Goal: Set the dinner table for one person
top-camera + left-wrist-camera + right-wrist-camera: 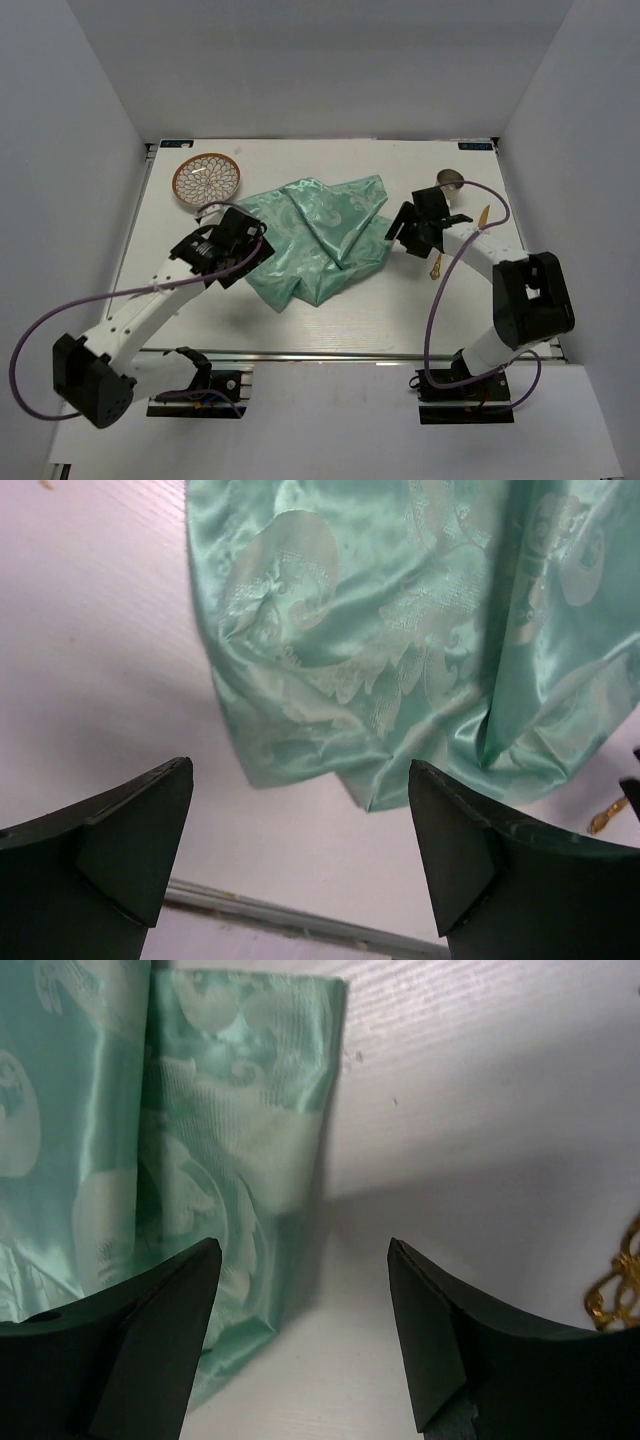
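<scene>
The dinner table (330,322) is a white flat top. A shiny mint-green patterned cloth (320,240) lies crumpled in its middle. My left gripper (260,250) is open and empty, hovering at the cloth's left edge. In the left wrist view my left gripper (300,767) is just above the cloth's near hem (390,650). My right gripper (400,232) is open and empty at the cloth's right edge. In the right wrist view my right gripper (303,1247) hangs over the cloth's folded border (220,1160) and bare table (480,1080).
A round plate (206,178) with an orange rim and patterned face sits at the back left. A small metal cup (449,179) stands at the back right. Gold cutlery (437,263) lies right of the cloth, also seen in the right wrist view (615,1285). The table's rail (300,916) runs along the near edge.
</scene>
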`<state>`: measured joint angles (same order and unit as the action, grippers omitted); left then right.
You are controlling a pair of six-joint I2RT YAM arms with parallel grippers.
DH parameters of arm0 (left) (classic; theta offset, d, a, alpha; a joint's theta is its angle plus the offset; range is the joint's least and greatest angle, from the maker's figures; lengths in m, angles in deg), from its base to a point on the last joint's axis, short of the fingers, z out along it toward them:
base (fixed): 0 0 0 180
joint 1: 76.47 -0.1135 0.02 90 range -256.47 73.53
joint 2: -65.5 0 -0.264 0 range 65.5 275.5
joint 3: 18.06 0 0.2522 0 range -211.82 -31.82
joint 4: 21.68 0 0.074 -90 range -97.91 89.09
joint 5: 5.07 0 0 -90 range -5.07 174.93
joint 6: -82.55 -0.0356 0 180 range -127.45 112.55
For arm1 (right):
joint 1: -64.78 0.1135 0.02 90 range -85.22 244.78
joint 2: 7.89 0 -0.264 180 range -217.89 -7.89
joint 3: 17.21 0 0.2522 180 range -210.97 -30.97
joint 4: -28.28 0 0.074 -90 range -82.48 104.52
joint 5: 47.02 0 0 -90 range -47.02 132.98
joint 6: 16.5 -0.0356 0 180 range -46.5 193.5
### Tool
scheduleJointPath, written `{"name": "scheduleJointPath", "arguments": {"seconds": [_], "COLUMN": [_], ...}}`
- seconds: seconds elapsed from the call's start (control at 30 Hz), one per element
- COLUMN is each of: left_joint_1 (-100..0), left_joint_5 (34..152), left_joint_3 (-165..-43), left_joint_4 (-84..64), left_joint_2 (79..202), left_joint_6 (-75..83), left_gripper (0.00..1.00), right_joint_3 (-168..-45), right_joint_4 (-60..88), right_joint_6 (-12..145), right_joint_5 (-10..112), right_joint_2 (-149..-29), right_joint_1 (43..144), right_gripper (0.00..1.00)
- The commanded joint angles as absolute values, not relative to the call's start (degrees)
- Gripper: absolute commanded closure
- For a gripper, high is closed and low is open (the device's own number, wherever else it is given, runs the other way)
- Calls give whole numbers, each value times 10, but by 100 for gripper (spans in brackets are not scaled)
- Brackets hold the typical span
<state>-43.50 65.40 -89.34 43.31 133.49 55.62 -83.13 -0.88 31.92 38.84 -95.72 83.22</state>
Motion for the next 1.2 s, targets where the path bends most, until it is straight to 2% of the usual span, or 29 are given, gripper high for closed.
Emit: {"name": "scheduleJointPath", "arguments": {"seconds": [0.0, 0.23, 0.5, 0.6, 0.67, 0.83, 0.9, 0.97, 1.07, 1.17], "left_joint_1": [-431, -443, -443, -443, -438, -438, -438, -438, -438, -438], "left_joint_5": [625, 599, 605, 610, 615, 613, 614, 619, 699, 794], "left_joint_3": [-885, -875, -897, -898, -898, -901, -904, -903, -878, -854], "left_joint_4": [492, 602, 636, 638, 638, 644, 645, 630, 557, 478], "left_joint_2": [1263, 1166, 1136, 1143, 1142, 1131, 1131, 1133, 1139, 1171], "left_joint_6": [562, 558, 566, 564, 566, 565, 564, 558, 493, 495], "left_gripper": [2, 2, 2, 2, 2, 2, 2, 2, 2, 2], "right_joint_3": [-890, -975, -979, -982, -991, -980, -979, -979, -972, -948], "right_joint_4": [36, -8, -31, -25, -33, -23, -23, -23, -23, -11], "right_joint_6": [322, 339, 327, 332, 335, 334, 335, 334, 329, 324], "right_joint_5": [386, 363, 364, 376, 375, 383, 386, 390, 396, 397], "right_joint_2": [-988, -1096, -1154, -1177, -1192, -1200, -1195, -1187, -1160, -1108], "right_joint_1": [824, 808, 798, 794, 791, 793, 790, 791, 791, 793], "right_gripper": [27, 29, 31, 45, 60, 74, 84, 100, 100, 100]}}
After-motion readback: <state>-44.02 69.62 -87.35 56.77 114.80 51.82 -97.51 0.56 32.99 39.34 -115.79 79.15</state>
